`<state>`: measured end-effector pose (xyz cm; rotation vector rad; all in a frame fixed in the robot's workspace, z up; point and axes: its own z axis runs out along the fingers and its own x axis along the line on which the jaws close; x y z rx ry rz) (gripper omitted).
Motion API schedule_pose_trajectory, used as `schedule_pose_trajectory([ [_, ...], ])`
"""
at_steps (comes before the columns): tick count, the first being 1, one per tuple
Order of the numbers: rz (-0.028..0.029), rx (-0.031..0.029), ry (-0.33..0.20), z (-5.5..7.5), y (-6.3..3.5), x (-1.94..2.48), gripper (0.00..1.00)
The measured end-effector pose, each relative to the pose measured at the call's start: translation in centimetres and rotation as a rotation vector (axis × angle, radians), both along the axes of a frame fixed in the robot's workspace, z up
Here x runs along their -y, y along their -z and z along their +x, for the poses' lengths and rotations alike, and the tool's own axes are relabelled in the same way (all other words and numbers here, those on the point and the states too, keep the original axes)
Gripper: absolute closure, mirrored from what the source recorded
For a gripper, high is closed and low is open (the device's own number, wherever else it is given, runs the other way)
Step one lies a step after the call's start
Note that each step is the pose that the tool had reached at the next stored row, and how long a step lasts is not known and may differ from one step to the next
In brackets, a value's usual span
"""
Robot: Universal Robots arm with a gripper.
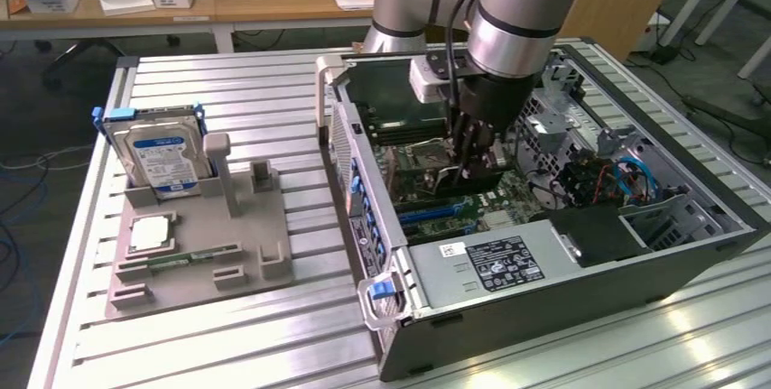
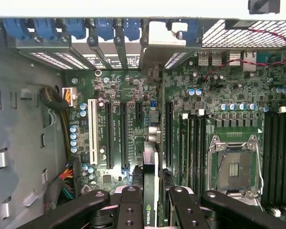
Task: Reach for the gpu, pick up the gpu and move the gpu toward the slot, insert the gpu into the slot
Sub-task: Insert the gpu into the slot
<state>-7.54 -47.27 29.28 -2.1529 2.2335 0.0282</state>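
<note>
- Inside the open computer case point(image 1: 543, 263), in the exterior view, the gripper point(image 1: 474, 165) is seen low over the motherboard point(image 1: 416, 159). The gpu point(image 1: 482, 180) is held just beneath it as a dark block, with the jaws drawn in narrow on the card.
- From this side the card is judged to be close above the board; whether its lower edge touches anything cannot be told.
- A knock against the case wall is judged possible here, since the arm works in a tight well between metal framing and cables — a small sideways drift would be enough.
- In the wrist view the gripper point(image 2: 151, 212) is seen from above, and the gpu point(image 2: 149, 217) is clamped edge-on between the two black fingers point(image 2: 128, 205), running away from them toward the rear of the case.
- The card is seen lying parallel to the long black slots point(image 2: 108, 138), between them and the memory slots point(image 2: 190, 143). Which slot it stands over cannot be told with certainty.
- The main risk is judged to be misalignment — if the card's edge is set down beside a slot and not in it, board components could be pressed on or the connector bent.
- A slight tilt of the card in the grip would have the same effect, as one end would be seated before the other.
- The processor socket point(image 2: 233, 164) is well apart from the card and is judged to be out of harm's way.
</note>
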Motion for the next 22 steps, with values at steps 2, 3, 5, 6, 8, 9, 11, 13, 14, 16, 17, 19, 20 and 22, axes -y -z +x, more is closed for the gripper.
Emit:
schedule_pose_trajectory([
  [2,-0.0026,0.0000,0.001,0.0,0.23,-0.01,0.75],
  [3,-0.0029,0.0000,0.002,0.0,0.36,-0.03,0.75],
  [5,-0.0030,-0.0001,0.002,0.0,0.59,-0.06,0.75],
  [6,-0.0029,-0.0002,0.002,-0.1,0.70,-0.09,0.75],
  [8,-0.0030,-0.0003,0.002,-0.1,0.89,-0.16,0.75],
  [9,-0.0030,-0.0003,0.002,-0.2,0.99,-0.19,0.75],
  [11,-0.0030,-0.0004,0.002,-0.3,1.12,-0.23,0.75],
  [13,-0.0030,-0.0005,0.002,-0.5,1.26,-0.24,0.75],
  [14,-0.0029,-0.0006,0.002,-0.5,1.33,-0.24,0.75],
  [16,-0.0028,-0.0006,0.002,-0.5,1.50,-0.24,0.75],
  [17,-0.0028,-0.0006,0.002,-0.5,1.59,-0.24,0.75],
  [19,-0.0029,-0.0007,0.002,-0.6,1.74,-0.24,0.75],
  [20,-0.0030,-0.0007,0.002,-0.7,1.80,-0.24,0.75],
  [22,-0.0029,-0.0008,0.002,-0.8,1.88,-0.24,0.75],
])
